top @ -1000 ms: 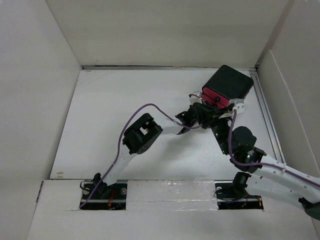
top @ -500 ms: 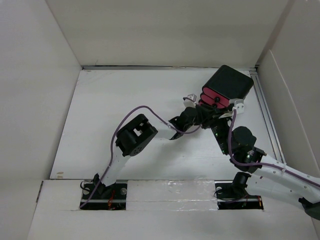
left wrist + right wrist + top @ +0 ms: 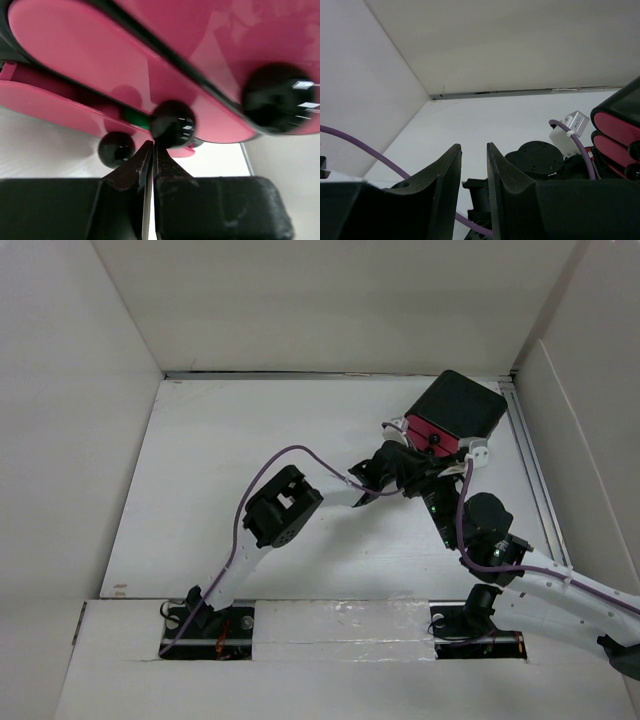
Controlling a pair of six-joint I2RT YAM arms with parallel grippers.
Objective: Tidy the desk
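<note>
The desk (image 3: 240,440) is a white tabletop walled on three sides. At its back right stands a black box with pink drawers (image 3: 455,412). My left gripper (image 3: 400,447) is up against the drawer fronts. In the left wrist view, my left gripper (image 3: 152,146) is shut with nothing between its fingers, the tips just under the middle drawer's black knob (image 3: 172,124). The lowest drawer (image 3: 60,102) stands slightly out, with something green (image 3: 134,118) showing inside. My right gripper (image 3: 474,150) is open and holds nothing, just behind the left wrist.
Another black knob (image 3: 116,148) sits on the lowest drawer and a larger one (image 3: 277,105) on the top drawer. The left arm's purple cable (image 3: 300,452) loops over the desk. White walls (image 3: 90,440) close in left, back and right.
My left gripper has gone from open to shut. It drew back from the drawers toward the lower left, then came forward to them again. The right arm has not moved.
</note>
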